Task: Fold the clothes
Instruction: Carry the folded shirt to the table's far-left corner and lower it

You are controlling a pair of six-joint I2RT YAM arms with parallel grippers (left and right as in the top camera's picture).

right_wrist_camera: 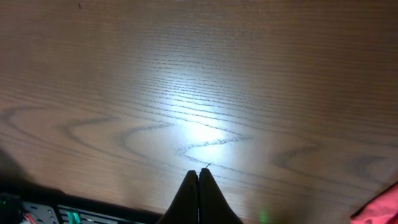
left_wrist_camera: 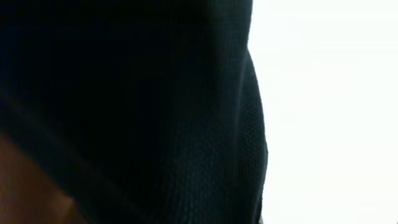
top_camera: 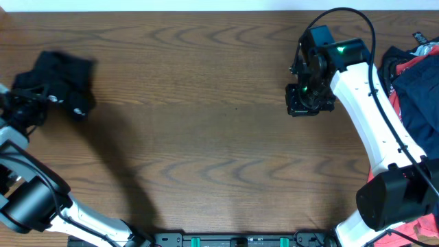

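L end effector (top_camera: 39, 101) sits at black garment (top_camera: 60, 75), far left of desk (top_camera: 206, 103); grip can't be told. R end effector (right_wrist_camera: 198, 185) clenched, empty.

Overhead: looks straight down on the whole table (top_camera: 206, 103). Left wrist: sits pressed against black cloth (left_wrist_camera: 124, 106), shared with overhead. Right wrist: faces down, close, onto same table.
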